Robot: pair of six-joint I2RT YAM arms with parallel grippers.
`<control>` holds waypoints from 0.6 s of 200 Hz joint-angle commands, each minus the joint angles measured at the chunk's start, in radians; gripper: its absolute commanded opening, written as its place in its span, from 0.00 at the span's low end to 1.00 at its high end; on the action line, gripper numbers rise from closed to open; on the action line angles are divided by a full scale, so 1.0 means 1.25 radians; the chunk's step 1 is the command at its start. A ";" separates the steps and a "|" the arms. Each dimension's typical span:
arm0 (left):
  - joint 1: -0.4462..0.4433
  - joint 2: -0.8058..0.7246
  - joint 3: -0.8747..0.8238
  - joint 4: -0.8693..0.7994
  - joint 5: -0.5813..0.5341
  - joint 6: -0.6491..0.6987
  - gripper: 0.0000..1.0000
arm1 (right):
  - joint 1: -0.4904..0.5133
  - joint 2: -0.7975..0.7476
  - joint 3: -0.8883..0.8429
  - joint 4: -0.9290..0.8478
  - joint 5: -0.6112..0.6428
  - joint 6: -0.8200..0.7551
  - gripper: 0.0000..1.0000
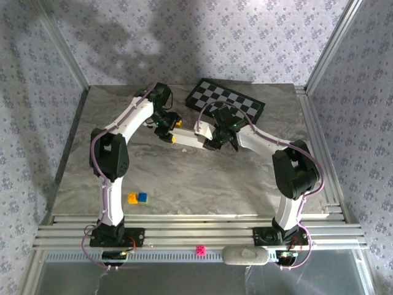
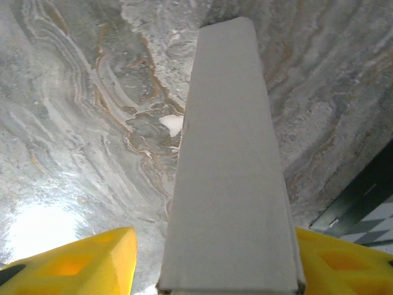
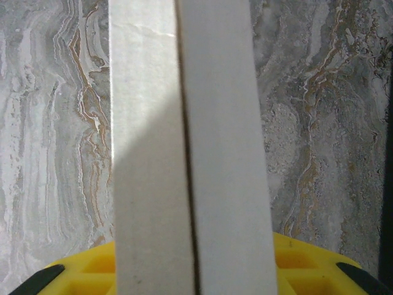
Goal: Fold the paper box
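The paper box [image 1: 191, 137] is a narrow white cardboard form held off the marble table between both arms, in the middle of the table. In the left wrist view the paper box [image 2: 228, 184] runs away from the camera between the yellow fingers [image 2: 101, 264]. A gap of table shows on its left side, so my left gripper [image 1: 175, 130] is open around its end. My right gripper [image 1: 216, 140] is shut on the other end. There the paper box [image 3: 190, 153] shows two panels with a dark seam, and the yellow fingers [image 3: 307, 261] sit tight against both sides.
A black-and-white checkered board [image 1: 227, 101] lies at the back of the table just behind the right gripper; its corner [image 2: 374, 221] shows in the left wrist view. A yellow cube [image 1: 132, 198] and a blue cube [image 1: 142, 197] sit front left. Metal-framed walls enclose the table.
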State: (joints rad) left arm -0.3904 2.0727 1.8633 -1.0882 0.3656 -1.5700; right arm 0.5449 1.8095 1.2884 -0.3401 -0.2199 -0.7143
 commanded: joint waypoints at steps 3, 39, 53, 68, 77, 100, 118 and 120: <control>-0.009 0.023 0.017 -0.052 -0.004 -0.044 0.60 | 0.002 0.016 0.018 -0.009 -0.008 0.012 0.38; -0.009 0.041 0.019 -0.053 -0.021 -0.052 0.60 | 0.002 0.018 0.020 -0.009 -0.008 0.014 0.38; -0.008 0.046 0.013 -0.044 -0.024 -0.055 0.60 | 0.002 0.020 0.022 -0.009 -0.008 0.015 0.38; -0.009 0.049 0.002 -0.022 -0.030 -0.058 0.59 | 0.002 0.020 0.021 -0.009 -0.007 0.014 0.38; -0.009 0.050 -0.001 -0.011 -0.035 -0.059 0.58 | 0.001 0.020 0.022 -0.010 -0.007 0.015 0.38; -0.008 0.057 -0.008 0.011 -0.037 -0.056 0.56 | 0.002 0.022 0.024 -0.009 -0.005 0.017 0.38; -0.009 0.055 -0.013 0.015 -0.042 -0.054 0.54 | 0.001 0.025 0.024 -0.009 -0.005 0.018 0.38; -0.009 0.055 -0.013 0.015 -0.042 -0.053 0.54 | 0.002 0.025 0.023 -0.010 -0.005 0.018 0.38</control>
State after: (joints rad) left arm -0.3950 2.1170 1.8671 -1.0550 0.3424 -1.6253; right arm 0.5457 1.8164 1.2949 -0.3397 -0.2249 -0.7136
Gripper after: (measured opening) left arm 0.547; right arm 0.379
